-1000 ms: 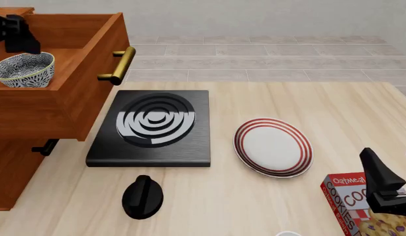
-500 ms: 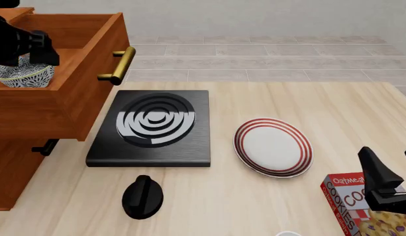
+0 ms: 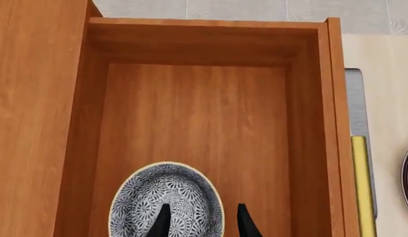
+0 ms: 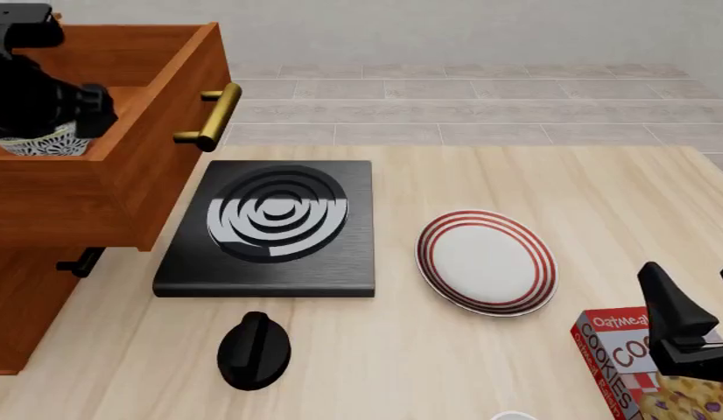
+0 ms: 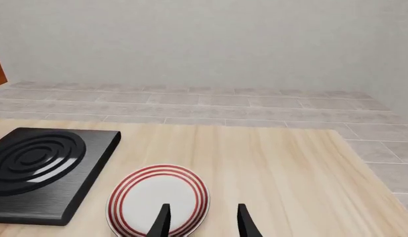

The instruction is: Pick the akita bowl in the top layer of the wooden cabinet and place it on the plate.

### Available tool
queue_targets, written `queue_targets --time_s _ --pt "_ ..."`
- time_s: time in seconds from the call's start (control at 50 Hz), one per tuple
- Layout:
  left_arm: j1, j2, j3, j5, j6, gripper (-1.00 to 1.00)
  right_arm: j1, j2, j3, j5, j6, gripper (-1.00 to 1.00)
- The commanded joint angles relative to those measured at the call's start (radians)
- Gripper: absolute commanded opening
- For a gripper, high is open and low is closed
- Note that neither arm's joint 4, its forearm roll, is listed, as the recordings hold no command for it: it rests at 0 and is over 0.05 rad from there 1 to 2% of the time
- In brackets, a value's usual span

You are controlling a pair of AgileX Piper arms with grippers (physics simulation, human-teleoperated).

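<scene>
Speckled blue-black akita bowl (image 3: 166, 200) sits round and white-patterned inside the top layer (image 3: 197, 113).

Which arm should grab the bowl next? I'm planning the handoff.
Left. The left gripper hangs open in the top layer, one finger over the akita bowl rim. The right gripper is far off, near the plate.
</scene>
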Motion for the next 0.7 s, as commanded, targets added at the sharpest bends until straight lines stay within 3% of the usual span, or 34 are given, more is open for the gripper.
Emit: queue_targets --time_s 0.02,0.2,0.22,0.7 --pt "-0.012 0.007 0.027 -0.019 -0.001 1.00 0.000 0.006 0.001 -0.006 0.001 1.00" --pt "-0.043 0.011 0.011 -0.023 -0.020 1.00 -0.001 0.005 0.000 -0.004 0.000 1.00" --pt "-0.038 0.009 0.010 -0.022 -0.015 -1.00 -0.001 0.005 0.000 -0.004 0.000 1.00" --pt "-0.051 -0.021 -0.034 -0.004 -0.004 -1.00 0.000 -0.007 0.000 0.008 0.000 1.00"
